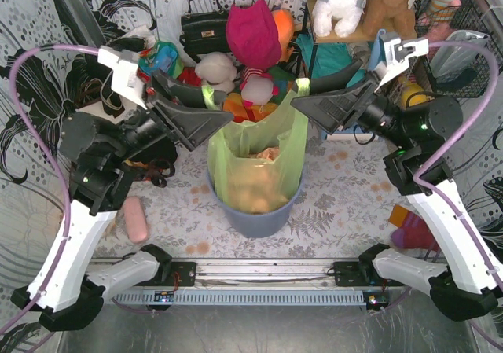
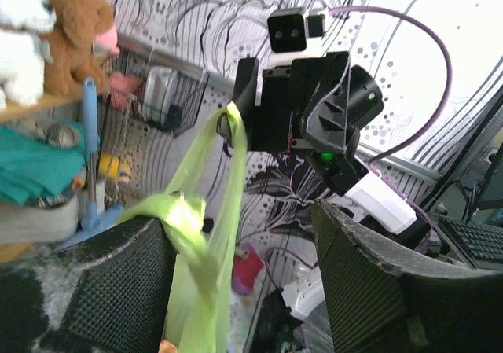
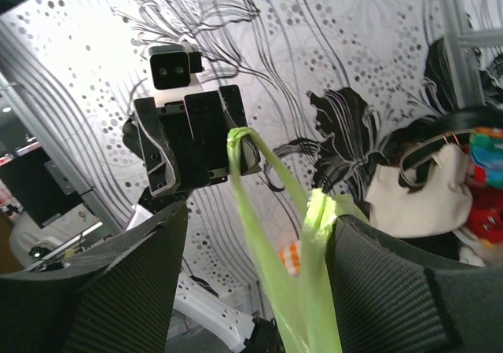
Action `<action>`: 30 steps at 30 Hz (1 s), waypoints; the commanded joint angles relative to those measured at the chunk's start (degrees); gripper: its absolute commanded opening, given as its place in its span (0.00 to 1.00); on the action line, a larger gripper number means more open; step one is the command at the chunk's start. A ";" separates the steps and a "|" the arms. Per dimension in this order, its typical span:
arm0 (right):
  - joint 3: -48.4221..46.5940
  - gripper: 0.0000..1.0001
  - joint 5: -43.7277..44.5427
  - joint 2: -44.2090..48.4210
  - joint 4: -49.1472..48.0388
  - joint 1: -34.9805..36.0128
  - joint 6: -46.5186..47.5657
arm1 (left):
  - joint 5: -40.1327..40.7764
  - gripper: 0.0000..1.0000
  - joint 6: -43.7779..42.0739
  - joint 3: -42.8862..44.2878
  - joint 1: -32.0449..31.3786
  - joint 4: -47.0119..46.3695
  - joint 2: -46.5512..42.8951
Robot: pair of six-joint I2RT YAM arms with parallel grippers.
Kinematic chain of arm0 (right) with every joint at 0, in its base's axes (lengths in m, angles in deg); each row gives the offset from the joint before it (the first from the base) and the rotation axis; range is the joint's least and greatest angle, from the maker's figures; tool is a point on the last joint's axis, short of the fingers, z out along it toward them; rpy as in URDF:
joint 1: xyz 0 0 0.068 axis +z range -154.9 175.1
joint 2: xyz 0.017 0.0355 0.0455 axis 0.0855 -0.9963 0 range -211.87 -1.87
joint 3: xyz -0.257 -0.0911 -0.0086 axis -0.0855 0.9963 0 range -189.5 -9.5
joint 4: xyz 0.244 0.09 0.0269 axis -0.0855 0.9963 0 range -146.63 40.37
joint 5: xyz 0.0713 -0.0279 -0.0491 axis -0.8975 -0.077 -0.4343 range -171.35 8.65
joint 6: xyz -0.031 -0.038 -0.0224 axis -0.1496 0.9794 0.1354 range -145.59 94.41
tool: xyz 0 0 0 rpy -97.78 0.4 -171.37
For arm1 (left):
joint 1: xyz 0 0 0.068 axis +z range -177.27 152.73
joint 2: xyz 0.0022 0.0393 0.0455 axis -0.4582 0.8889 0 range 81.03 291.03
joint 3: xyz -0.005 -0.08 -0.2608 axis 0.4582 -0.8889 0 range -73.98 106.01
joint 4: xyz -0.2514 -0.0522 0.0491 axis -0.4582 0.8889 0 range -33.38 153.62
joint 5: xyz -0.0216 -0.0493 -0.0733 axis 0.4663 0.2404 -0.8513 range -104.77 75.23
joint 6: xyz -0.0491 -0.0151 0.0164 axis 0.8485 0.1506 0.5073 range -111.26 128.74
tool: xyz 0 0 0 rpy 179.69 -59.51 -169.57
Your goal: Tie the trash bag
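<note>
No legible text, labels, brands or numbers in any view

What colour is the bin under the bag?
Blue-grey bin, clearest in the top external view.

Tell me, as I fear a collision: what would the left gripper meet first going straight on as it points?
The trash bag's green handle, strung between its fingers; behind that, likely the right gripper facing it, though depth is unclear.

Top external: high behind the arm bases (image 1: 173, 274) at 6 o'clock, looking down, far.
Left wrist: close, facing the right gripper (image 2: 240, 125) at 12 o'clock.
Right wrist: close, facing the left gripper (image 3: 236, 147) at 11 o'clock.
Shared: handles of the trash bag (image 1: 255, 160).
</note>
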 commanded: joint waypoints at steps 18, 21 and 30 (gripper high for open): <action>-4.38 0.67 -4.21 -5.98 0.44 0.15 3.03 | -9.44 0.76 5.56 -1.91 0.32 -8.26 4.54; -11.84 0.62 -3.87 -8.97 4.66 0.11 5.47 | -6.04 0.76 2.66 7.12 0.37 -3.31 8.17; -18.26 0.54 -0.17 -10.56 10.17 0.12 9.88 | 8.45 0.73 -5.92 14.80 0.43 8.15 7.36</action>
